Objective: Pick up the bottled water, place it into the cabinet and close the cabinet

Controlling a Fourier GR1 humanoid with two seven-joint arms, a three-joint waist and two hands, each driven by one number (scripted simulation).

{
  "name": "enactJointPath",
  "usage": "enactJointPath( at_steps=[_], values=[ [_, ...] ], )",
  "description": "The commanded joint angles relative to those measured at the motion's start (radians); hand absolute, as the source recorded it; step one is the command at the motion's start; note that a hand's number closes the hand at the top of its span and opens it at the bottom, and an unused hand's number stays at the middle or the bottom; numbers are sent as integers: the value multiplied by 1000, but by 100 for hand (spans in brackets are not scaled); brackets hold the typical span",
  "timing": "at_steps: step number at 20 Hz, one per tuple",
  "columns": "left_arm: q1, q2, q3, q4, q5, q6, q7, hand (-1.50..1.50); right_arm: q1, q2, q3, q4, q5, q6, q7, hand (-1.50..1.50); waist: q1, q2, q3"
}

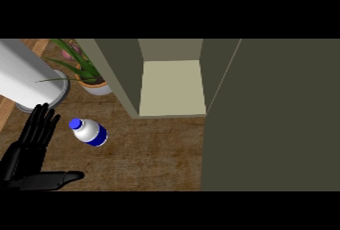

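The bottled water (88,132) stands on the wooden counter (146,157); it is white with a blue cap and a blue band. My left hand (26,152) is at the lower left, just left of the bottle and not touching it, open with straight fingers pointing up and the thumb stretched right. The cabinet (171,85) stands behind the bottle with its pale shelf showing and nothing on it. Its door (279,117) is swung open and fills the right side of the view. My right hand does not show.
A large white cylinder (26,74) on a grey base stands at the far left, behind my left hand. A potted plant (90,72) with long green leaves sits between it and the cabinet's left wall.
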Motion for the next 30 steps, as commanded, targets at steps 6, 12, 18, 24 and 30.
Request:
enactJointPath(
  at_steps=[6, 12, 18, 24, 30],
  values=[
    [-134, 17, 52, 325, -55, 1, -152, -150, 104, -5, -34, -197, -194, 24, 34, -150, -4, 2, -1],
    [-209, 1, 34, 493, -95, 13, -182, -150, 150, -35, -93, -186, -255, 68, -5, -150, -9, 1, 0],
    [-255, 40, 91, 697, -99, -13, -318, -150, 191, -33, -80, -193, -254, 70, -19, -150, 0, 3, -1],
    [-280, 0, 106, 861, -106, -13, -485, -150, 264, -20, -50, -192, -222, 119, -81, -150, -6, 1, -1],
    [-357, 8, 124, 1024, -74, -120, -562, -150, 262, -55, -88, -178, -261, 110, -87, -150, -6, 4, -2]
  ],
)
